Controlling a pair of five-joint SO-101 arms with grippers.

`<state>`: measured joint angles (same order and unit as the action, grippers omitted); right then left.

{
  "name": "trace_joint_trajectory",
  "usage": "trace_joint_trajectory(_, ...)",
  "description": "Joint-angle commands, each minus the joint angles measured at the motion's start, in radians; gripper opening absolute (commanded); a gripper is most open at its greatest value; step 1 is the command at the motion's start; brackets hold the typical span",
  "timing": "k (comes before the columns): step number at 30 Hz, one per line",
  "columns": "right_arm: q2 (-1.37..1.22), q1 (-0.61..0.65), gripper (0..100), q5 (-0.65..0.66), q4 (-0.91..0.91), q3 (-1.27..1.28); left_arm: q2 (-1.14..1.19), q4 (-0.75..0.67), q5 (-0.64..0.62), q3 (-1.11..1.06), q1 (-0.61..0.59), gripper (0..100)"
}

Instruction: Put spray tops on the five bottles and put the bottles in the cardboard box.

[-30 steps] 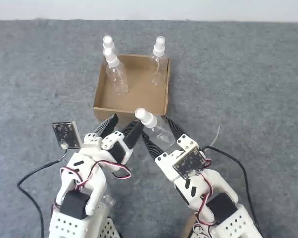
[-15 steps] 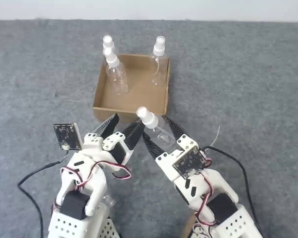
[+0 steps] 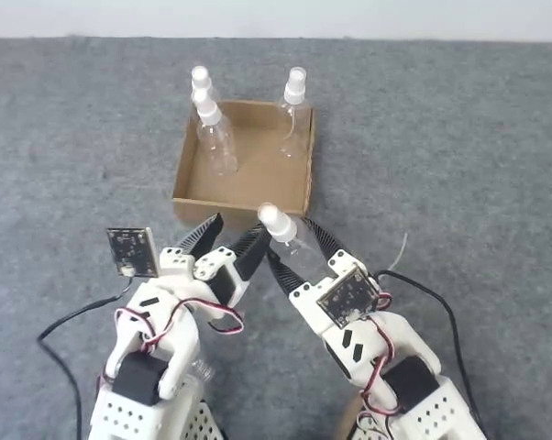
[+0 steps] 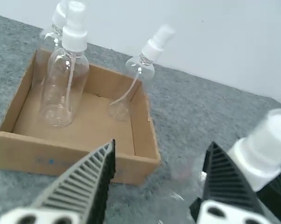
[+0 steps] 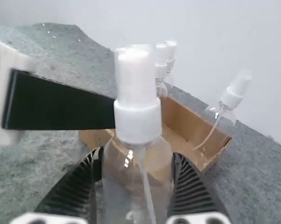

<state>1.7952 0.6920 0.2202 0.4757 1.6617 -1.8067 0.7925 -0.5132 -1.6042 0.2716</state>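
Bottle (image 3: pixel 299 249), its spray top (image 3: pixel 276 220) on, is sitting clamped in the right gripper (image 3: pixel 290 240) while the left gripper (image 3: pixel 235 229), jaws spread, is almost still beside it, with the cardboard box (image 3: pixel 239 203) just ahead of them.

Lab-like test bench: grey felt mat (image 3: pixel 459 137), white wall (image 3: pixel 349 16).
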Motion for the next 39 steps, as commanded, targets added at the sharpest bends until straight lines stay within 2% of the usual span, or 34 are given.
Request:
trace_joint_trajectory(1,0.008,0.005,0.7,0.005,0.022,0.021,-0.017,0.057,0.020,0.035,0.109,30)
trace_joint_trajectory(7,0.012,0.004,0.7,0.005,0.058,0.021,-0.017,0.074,0.064,0.033,0.114,30)
trace_joint_trajectory(20,0.018,-0.001,0.7,0.005,0.093,0.021,-0.018,0.068,0.061,0.035,0.094,30)
trace_joint_trajectory(25,0.018,-0.001,0.7,0.006,0.099,0.021,-0.018,0.037,0.058,0.076,-0.029,30)
trace_joint_trajectory(29,0.013,-0.002,0.7,0.006,0.101,0.021,-0.018,0.006,-0.005,0.104,-0.120,30)
trace_joint_trajectory(39,0.018,-0.022,0.7,0.006,0.147,0.021,-0.018,-0.025,-0.011,0.153,-0.269,30)
